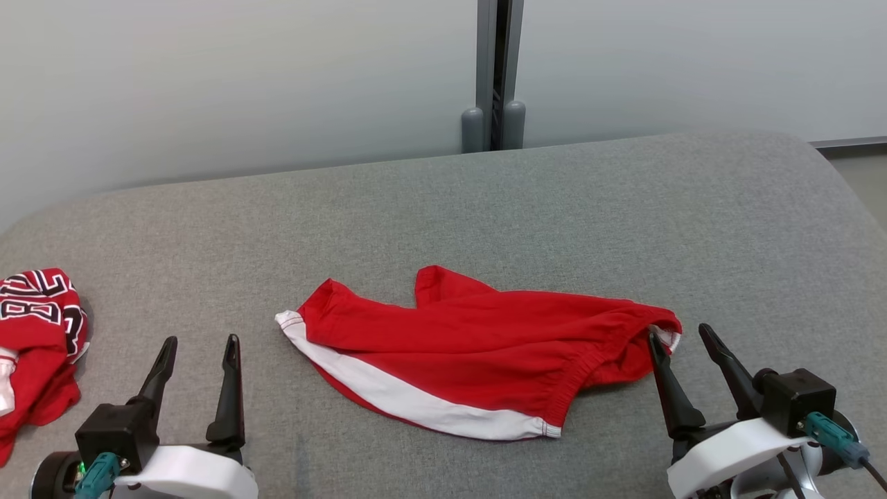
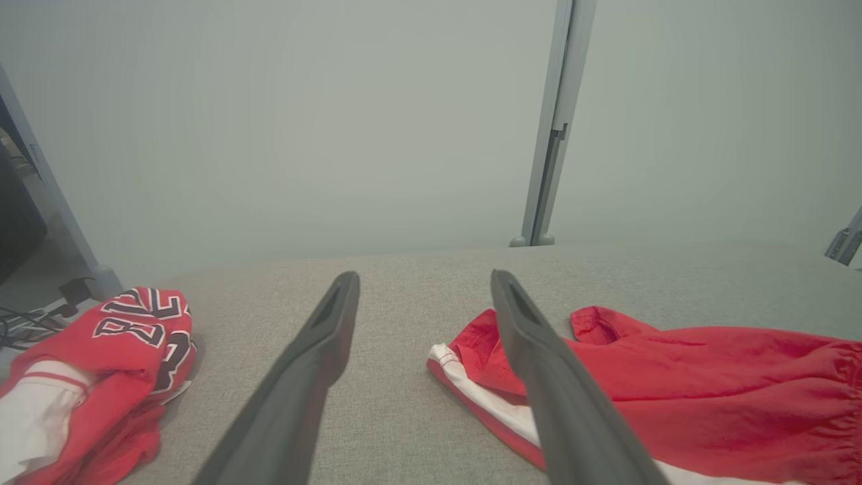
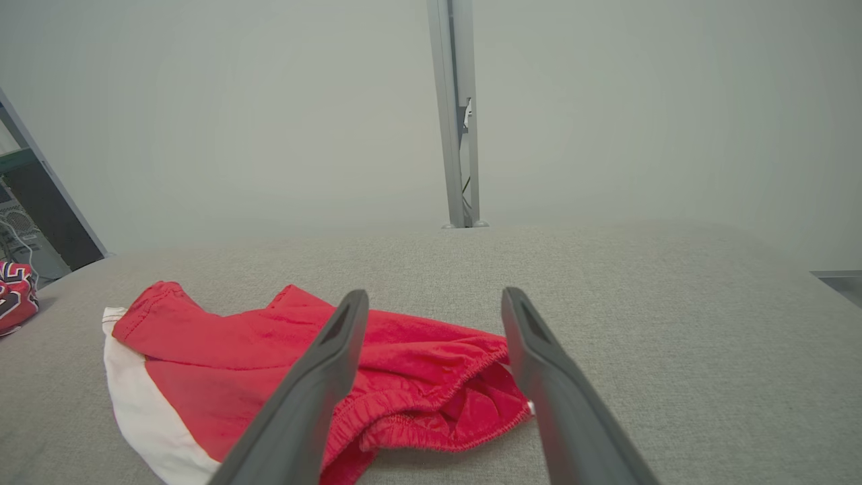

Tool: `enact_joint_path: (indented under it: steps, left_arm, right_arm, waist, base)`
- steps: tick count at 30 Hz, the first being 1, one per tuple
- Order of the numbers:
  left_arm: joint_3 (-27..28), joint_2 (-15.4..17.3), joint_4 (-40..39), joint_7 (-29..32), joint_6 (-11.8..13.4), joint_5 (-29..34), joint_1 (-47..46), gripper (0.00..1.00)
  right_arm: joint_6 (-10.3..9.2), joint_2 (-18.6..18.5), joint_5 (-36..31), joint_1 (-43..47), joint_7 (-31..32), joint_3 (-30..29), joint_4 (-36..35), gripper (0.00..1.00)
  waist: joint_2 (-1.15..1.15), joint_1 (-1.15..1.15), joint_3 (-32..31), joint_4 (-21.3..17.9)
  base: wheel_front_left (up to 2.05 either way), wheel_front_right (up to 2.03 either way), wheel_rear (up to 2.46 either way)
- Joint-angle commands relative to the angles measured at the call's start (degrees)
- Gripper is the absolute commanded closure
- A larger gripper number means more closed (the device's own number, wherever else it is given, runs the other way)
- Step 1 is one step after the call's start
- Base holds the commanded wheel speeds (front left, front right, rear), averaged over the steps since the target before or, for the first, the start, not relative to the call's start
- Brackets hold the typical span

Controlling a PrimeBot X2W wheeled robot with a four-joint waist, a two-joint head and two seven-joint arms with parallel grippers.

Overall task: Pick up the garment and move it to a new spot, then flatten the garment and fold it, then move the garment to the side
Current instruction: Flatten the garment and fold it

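**A:** Which step is the robot at, in your opinion?

**B:** I judge it is at the beginning, before the pick-up. The pair of red cloth shorts with a white side stripe (image 1: pixel 478 360) lies in the middle of the grey fabric-covered worktop (image 1: pixel 554 208), wrinkled and not flat, with one leg partly folded over the other. Nothing is lifted.

**A:** And the hands?

**B:** The left hand (image 1: pixel 201 339) has its two dark fingers wide apart and holds nothing. It hovers near the striped leg end, but apart from it. The right hand (image 1: pixel 678 333) is also fully spread and empty. It is at the elastic waistband end of the shorts. One finger tip looks to be against the cloth there, but from this angle I cannot tell if it really touches.

**A:** What does the next move need?

**B:** I think the right hand must go down over the waistband corner and close on it, and the left hand must reach the leg hem. Then both lift together, so that the cloth hangs evenly.

**A:** How many things do you count?

**B:** Two hands. Two garments: the shorts, and one crumpled red jersey with black-and-white lettering (image 1: pixel 38 326) at the left edge, well apart from the shorts. One worktop.
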Motion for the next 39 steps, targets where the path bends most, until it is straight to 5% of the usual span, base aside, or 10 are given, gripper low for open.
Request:
enact_joint_path:
  steps: [1, 7, 17, 25, 26, 27, 28, 34, 39]
  left_arm:
    - [-0.1, 0.5, -0.3, 0.3, 0.0, 0.1, -1.5, 0.0]
    - [-1.5, 1.4, 4.3, 4.8, -3.7, -1.7, -8.2, 0.0]
    - [-3.0, 2.3, 24.6, 12.7, -13.4, -8.0, -20.9, 0.0]
    - [-2.8, 2.4, 32.2, 13.2, -16.4, -9.9, -25.0, 0.0]
    - [-2.8, 2.2, 32.9, 13.7, -17.0, -10.7, -25.1, 0.24]
    - [-2.7, 2.2, 33.4, 14.0, -17.4, -10.9, -25.4, 0.73]
    - [-2.7, 2.2, 33.7, 13.8, -17.7, -11.1, -25.8, 1.0]
    - [-3.0, 2.5, 35.4, 13.3, -19.2, -11.7, -26.8, 1.0]
    - [-3.3, 2.7, 36.2, 12.7, -19.4, -11.5, -27.6, 1.0]
  right_arm:
    - [-0.02, -0.3, 0.2, -0.2, 0.0, -0.2, -0.2, 0.0]
    - [-0.02, -0.3, 0.0, -1.9, -0.1, 0.6, -0.9, 0.0]
    - [-0.02, -0.3, 0.5, -5.4, -1.4, 2.3, 0.0, 0.0]
    - [-0.02, -0.3, 0.6, -6.5, -2.5, 2.7, 1.1, 0.0]
    - [-0.02, -0.3, 0.5, -6.7, -2.6, 2.7, 1.3, 0.0]
    - [-0.02, -0.3, 0.4, -6.8, -2.6, 2.8, 1.4, 0.0]
    - [-0.02, -0.3, 0.3, -6.8, -2.6, 2.8, 1.5, 0.0]
    - [-0.02, -0.3, -0.5, -7.7, -1.8, 5.3, 1.9, 0.0]
    - [-0.02, -0.3, -1.2, -7.3, 1.2, 13.9, 3.2, 0.0]
  waist:
    - [0.0, 0.0, 0.5, 0.1]
    - [0.0, 0.0, 4.0, -0.5]
    - [0.0, 0.0, 10.5, -4.6]
    - [0.0, 0.0, 12.3, -5.7]
    - [0.0, 0.0, 12.4, -5.8]
    - [0.0, 0.0, 12.5, -5.8]
    - [0.0, 0.0, 12.6, -5.8]
    - [0.0, 0.0, 12.9, -5.6]
    - [0.0, 0.0, 13.2, -5.2]
  base:
    - [0.0, 0.0, 0.0]
    - [0.0, 0.0, 0.0]
    - [0.0, 0.0, 0.0]
    - [0.0, 0.0, 0.0]
    - [0.0, 0.0, 0.0]
    - [0.0, 0.0, 0.0]
    - [0.0, 0.0, 0.0]
    - [0.0, 0.0, 0.0]
    - [0.0, 0.0, 0.0]
